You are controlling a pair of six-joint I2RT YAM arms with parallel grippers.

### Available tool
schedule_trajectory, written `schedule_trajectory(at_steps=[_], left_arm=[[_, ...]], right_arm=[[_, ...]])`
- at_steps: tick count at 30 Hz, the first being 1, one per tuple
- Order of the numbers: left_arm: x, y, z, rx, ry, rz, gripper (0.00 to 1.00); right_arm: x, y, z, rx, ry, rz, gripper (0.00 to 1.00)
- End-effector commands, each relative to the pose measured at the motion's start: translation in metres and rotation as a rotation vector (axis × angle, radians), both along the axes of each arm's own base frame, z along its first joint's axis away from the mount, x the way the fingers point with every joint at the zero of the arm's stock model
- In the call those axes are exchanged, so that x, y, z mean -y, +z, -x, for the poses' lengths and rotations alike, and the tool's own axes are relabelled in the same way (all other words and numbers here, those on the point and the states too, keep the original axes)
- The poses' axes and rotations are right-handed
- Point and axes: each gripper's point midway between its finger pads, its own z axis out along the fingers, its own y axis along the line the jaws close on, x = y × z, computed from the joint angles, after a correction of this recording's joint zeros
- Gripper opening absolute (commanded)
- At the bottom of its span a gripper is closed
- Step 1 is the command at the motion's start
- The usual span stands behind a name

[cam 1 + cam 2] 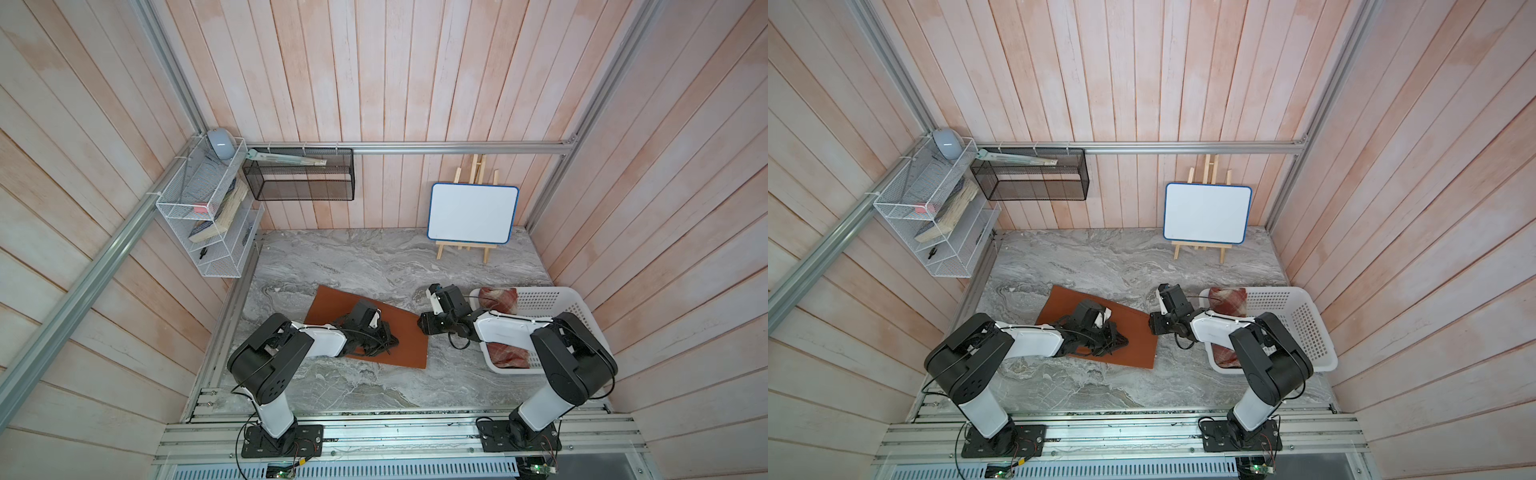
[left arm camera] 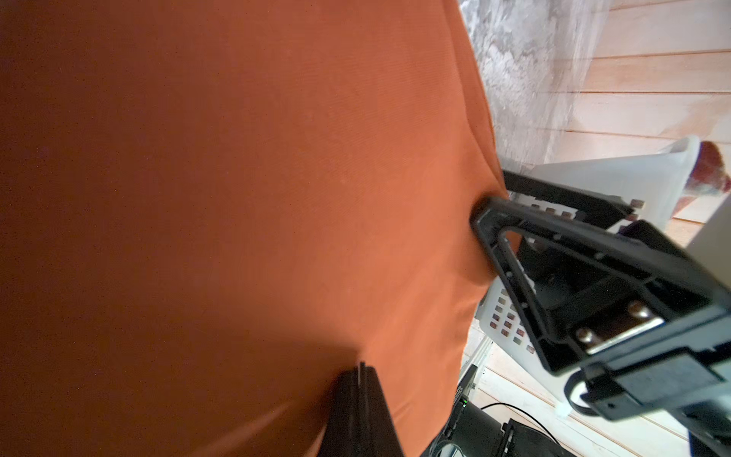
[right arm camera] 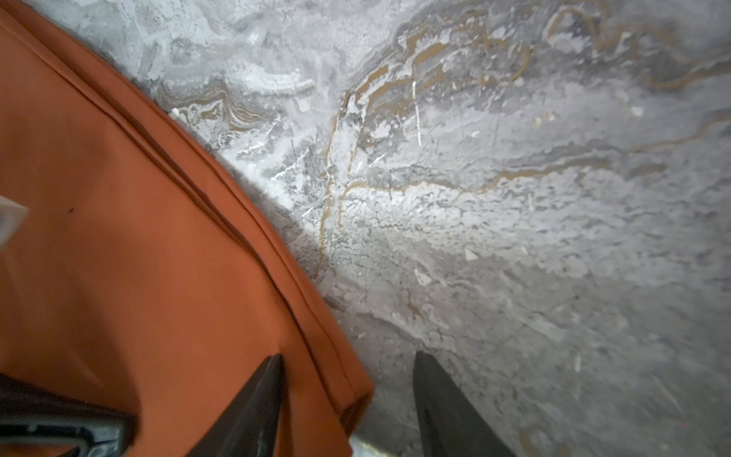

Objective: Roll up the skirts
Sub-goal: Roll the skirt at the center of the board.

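Note:
The rust-orange skirt lies flat on the marble table in both top views. My left gripper is shut, with its tips pressed onto the cloth near the skirt's front right part. My right gripper is open at the skirt's right corner. That corner lies between its fingers, one finger over the cloth and one finger over bare table. The plaid skirt sits bunched in the white basket, partly hidden by the right arm.
A whiteboard on a wooden easel stands at the back right of the table. White wire shelves and a black mesh rack hang on the back left walls. Wooden walls close in three sides.

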Motion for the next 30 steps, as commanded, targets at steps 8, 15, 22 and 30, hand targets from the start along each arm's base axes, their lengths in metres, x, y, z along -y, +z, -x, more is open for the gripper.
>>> schedule_trajectory(at_steps=[8,15,22,30], left_arm=[[0.002,-0.005,0.004,-0.015,-0.017,0.018,0.0],[-0.005,-0.006,0.001,-0.037,-0.006,0.034,0.0],[-0.021,-0.005,-0.004,-0.03,-0.011,0.023,0.0],[-0.04,0.001,-0.004,-0.013,0.01,-0.034,0.0]], right_arm=[[0.003,-0.055,0.061,-0.241,0.096,-0.004,0.42],[0.008,-0.053,0.076,-0.268,0.087,0.027,0.34],[0.015,-0.055,0.084,-0.269,0.072,0.056,0.03],[0.019,-0.034,0.093,-0.26,-0.009,-0.017,0.0]])
